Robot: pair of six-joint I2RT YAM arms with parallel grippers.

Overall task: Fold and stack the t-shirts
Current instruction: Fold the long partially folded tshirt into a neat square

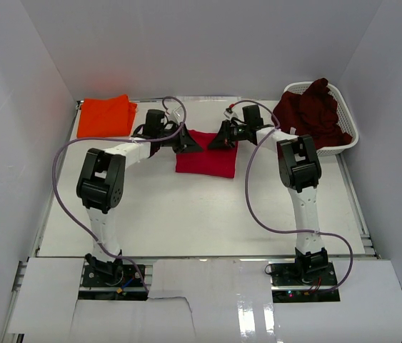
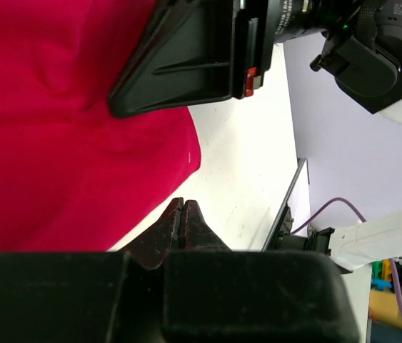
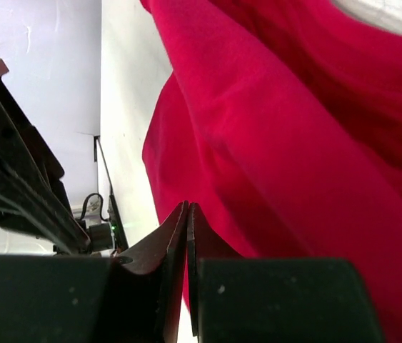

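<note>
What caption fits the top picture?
The left gripper and right gripper, shut, at the red t-shirt; maroon t-shirt in basket.

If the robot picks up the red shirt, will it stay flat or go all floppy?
Probably floppy: the red shirt shows soft folds and wrinkles up close. Likely light, being thin cloth. It shouldn't roll; it lies flat on the table.

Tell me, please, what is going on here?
A robot is folding t-shirts. Its left hand and right hand are shut over the middle of the bright crimson cloth t-shirt mid-table; whether they pinch it is unclear. A folded orange t-shirt lies far left; a dark maroon t-shirt sits crumpled in the white plastic lattice basket.
</note>
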